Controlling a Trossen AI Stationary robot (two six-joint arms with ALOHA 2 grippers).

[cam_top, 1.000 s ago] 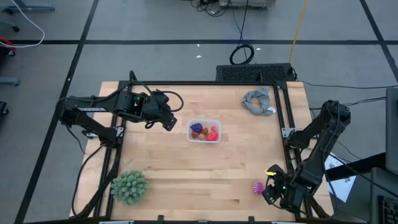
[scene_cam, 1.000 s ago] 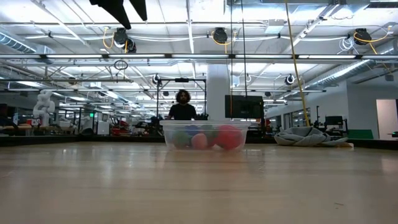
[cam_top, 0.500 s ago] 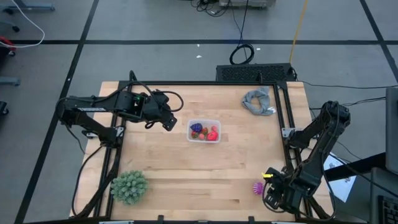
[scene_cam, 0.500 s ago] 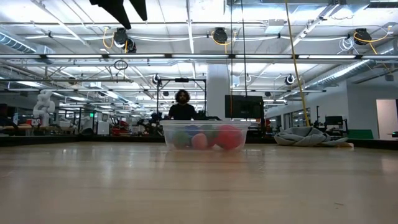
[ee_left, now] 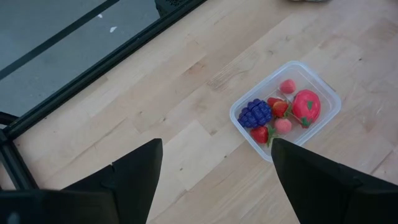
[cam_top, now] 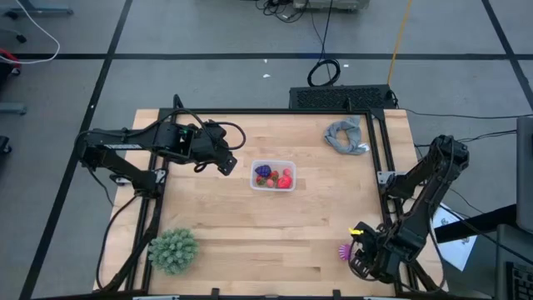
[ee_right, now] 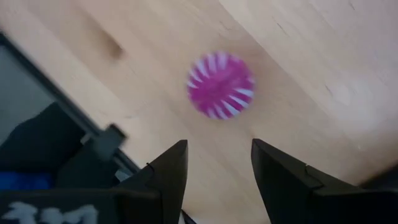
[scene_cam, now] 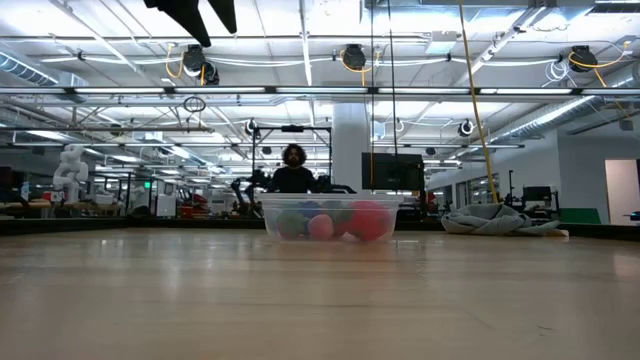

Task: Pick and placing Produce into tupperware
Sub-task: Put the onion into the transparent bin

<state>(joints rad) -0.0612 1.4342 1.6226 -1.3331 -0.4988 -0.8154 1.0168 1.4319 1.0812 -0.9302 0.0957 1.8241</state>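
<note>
Fruit fills the tub (cam_top: 273, 176) mid-frame; only the pink spiky ball (cam_top: 344, 250) remains at lower right. My right tool (cam_top: 360, 260) hovers beside it, fingers apart, empty. Next I must straddle it and close. My left tool (cam_top: 225, 163) waits, spread, beside the tub.

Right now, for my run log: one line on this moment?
right tool open over magenta spiky ball | left tool open, waiting near tupperware

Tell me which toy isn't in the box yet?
The little magenta spiky ball. It sits alone on the wood by the right gripper, whose fingers are open. The other small fruits already lie inside the clear tupperware.
</note>
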